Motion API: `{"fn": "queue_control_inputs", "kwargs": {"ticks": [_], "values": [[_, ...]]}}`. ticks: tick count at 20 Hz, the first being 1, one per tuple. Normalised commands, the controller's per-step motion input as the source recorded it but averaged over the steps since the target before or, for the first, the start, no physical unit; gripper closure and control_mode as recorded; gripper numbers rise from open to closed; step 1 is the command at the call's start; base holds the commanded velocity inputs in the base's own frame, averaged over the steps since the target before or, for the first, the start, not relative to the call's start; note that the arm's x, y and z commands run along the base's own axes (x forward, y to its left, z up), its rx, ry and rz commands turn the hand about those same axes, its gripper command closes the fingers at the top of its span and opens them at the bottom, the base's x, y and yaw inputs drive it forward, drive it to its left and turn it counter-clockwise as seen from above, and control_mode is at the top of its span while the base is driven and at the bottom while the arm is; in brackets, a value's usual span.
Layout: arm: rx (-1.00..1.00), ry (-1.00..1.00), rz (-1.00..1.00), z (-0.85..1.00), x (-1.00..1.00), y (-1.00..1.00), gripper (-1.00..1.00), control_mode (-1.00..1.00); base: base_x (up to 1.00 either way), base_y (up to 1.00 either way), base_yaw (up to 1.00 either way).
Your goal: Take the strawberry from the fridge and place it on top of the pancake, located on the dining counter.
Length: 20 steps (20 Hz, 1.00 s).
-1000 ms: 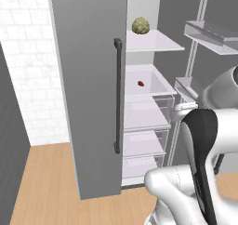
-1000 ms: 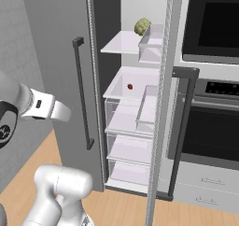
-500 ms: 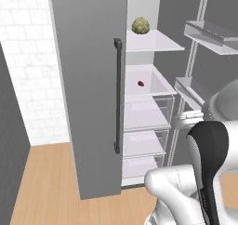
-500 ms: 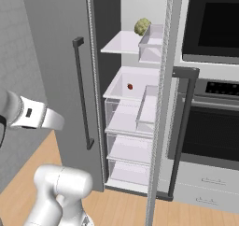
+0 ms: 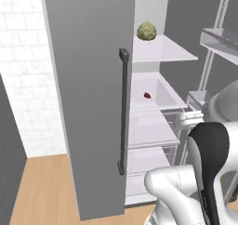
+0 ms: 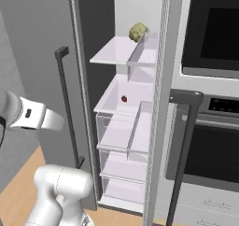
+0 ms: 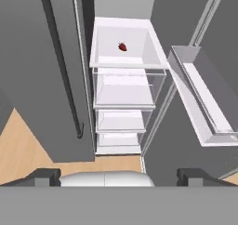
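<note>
So we're at the reach-in step: fridge is open, berry not picked up yet.

Nearest thing first: the gripper [image 7: 114, 175] sits low in the hand view, its two dark fingertips [image 7: 44, 176] far out at either side, so the jaws are spread wide with nothing between them. It hangs back outside the fridge [image 5: 88, 103], well short of the shelves, looking in over the wood floor [image 7: 18, 145].

A bit further in, the left door with its long dark bar handle [image 5: 123, 112] is shut, and the right door's shelf bin [image 7: 200, 103] juts out on the other side. So the arm has a fairly narrow slot to go through.

Deeper still: clear drawers stacked low, then the white tray-like shelf [image 7: 139, 56] with the strawberry [image 7: 122, 47] lying on it, toward the back, alone and clear of the walls. One shelf above sits the lumpy green ball [image 5: 146, 31], well apart from the berry.

Next move, I'd guess: push the hand forward and up between the doors, drop over the berry and close. It's tiny, so centring matters, and the shelf lip could get clipped.

Versus a second ago: fridge, berry and green ball sit exactly as they did, but the camera has moved closer. Only the robot moved. In the right base view the forearm has sunk lower and slid left.
</note>
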Motion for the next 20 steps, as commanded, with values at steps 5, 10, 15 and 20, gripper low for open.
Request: {"fn": "queue_control_inputs", "kwargs": {"ticks": [5, 10, 15, 20], "values": [[0.0, 0.0, 0.0, 0.0, 0.0, 0.0, -1.0, 1.0, 0.81, -0.32, 0.0], [0.0, 0.0, 0.0, 0.0, 0.0, 0.0, -1.0, 1.0, 0.48, -0.47, 0.0], [0.0, 0.0, 0.0, 0.0, 0.0, 0.0, -1.0, 1.0, 0.67, -0.16, 0.0], [0.0, 0.0, 0.0, 0.0, 0.0, 0.0, -1.0, 1.0, 0.79, -0.06, 0.0]]}}
